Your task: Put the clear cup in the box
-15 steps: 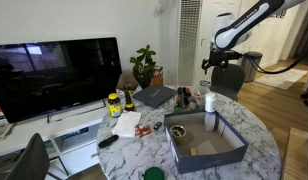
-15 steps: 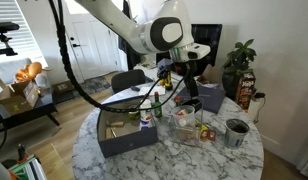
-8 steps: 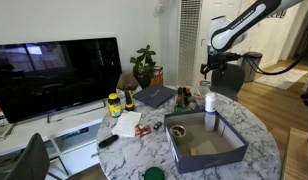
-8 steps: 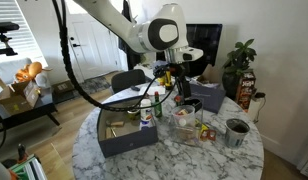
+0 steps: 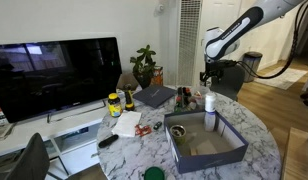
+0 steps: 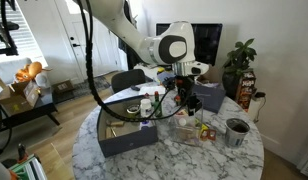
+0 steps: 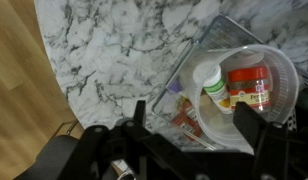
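In the wrist view the clear cup [image 7: 256, 88] lies right below me, round and see-through, with a red-labelled jar and a white-capped bottle showing in or through it. My gripper [image 7: 194, 130] is open and empty, its dark fingers wide apart above the cup's near rim. In an exterior view the gripper [image 6: 184, 92] hangs above the cup [image 6: 184, 118], beside the box [image 6: 124, 140]. In an exterior view the gripper [image 5: 206, 77] is just beyond the far wall of the box [image 5: 209, 160]; I cannot make out the cup there.
A tall white bottle [image 5: 209, 101] stands by the box's far edge. A clear tray [image 7: 179, 95] holds packets. A dark round bowl [image 6: 234, 131], a box lid [image 5: 154, 96], a plant [image 5: 144, 65] and small bottles [image 5: 114, 103] crowd the marble table [image 7: 114, 50].
My gripper has come down and shifted a little sideways toward the clutter beside the box. It stays open. Nothing on the table has moved.
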Robot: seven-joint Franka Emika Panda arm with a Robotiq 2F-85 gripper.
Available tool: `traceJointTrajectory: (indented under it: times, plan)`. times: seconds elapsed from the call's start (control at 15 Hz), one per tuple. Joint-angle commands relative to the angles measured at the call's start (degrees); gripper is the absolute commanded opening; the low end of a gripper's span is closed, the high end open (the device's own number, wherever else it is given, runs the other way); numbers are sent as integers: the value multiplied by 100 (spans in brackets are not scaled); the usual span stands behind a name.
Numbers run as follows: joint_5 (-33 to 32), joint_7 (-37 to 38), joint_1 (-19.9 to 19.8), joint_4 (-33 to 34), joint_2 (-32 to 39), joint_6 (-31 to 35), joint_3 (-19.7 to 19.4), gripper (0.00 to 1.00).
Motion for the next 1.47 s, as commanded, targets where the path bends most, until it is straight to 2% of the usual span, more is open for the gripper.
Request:
traceJointTrajectory:
  times: [0.0, 0.07, 0.2, 0.27, 0.4, 0.73, 1.0, 1.13, 1.4]
  plan:
    - [357, -341, -65, 456, 420, -57, 43, 88]
    - [379, -342, -58, 549, 495, -112, 17, 87]
    - [368, -295, -56, 736, 652, -220, -47, 69]
    - [356, -272, -61, 840, 758, -318, -80, 55]
    - [403, -327, -100, 1016, 933, -534, -77, 38]
    - [622, -568, -197, 1262, 1169, -1063, 15, 1]
    - [591, -747, -143, 987, 772, -1197, 0, 2]
    - [621, -1052, -248, 570, 228, -1144, -13, 1]
    - [1150, -2454, -727, -85, -792, -1076, 117, 1]
